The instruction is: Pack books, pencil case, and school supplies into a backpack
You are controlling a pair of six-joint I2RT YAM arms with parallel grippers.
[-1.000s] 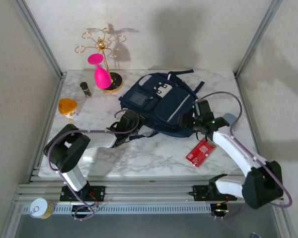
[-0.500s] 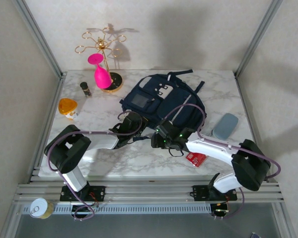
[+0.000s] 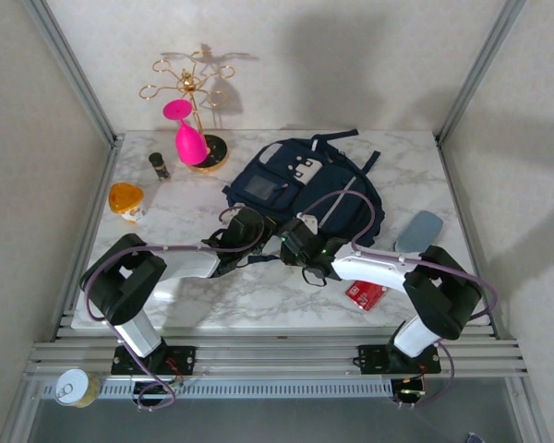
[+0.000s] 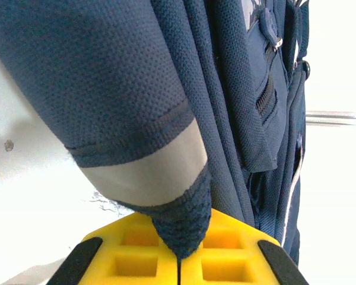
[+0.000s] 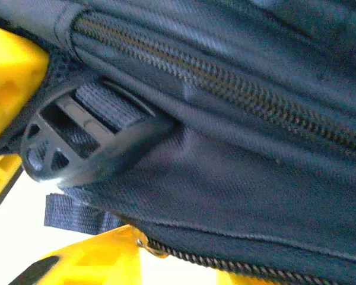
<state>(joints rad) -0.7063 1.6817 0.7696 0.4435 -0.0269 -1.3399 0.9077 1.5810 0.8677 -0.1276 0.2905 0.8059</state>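
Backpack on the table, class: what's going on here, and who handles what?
The left claw is shut on a strap end of the navy backpack. The right claw is at the bag's zippered near edge beside a buckle, fingers either side of the fabric; whether it grips is unclear. The grey-blue pencil case and red packet lie on the table, not yet packed.

Navy backpack point(image 3: 295, 185) lying on marble surface point(image 3: 180, 217), left gripper point(image 3: 249, 229) and right gripper point(image 3: 292, 238) touching its near edge, red packet point(image 3: 365, 295) lying near.
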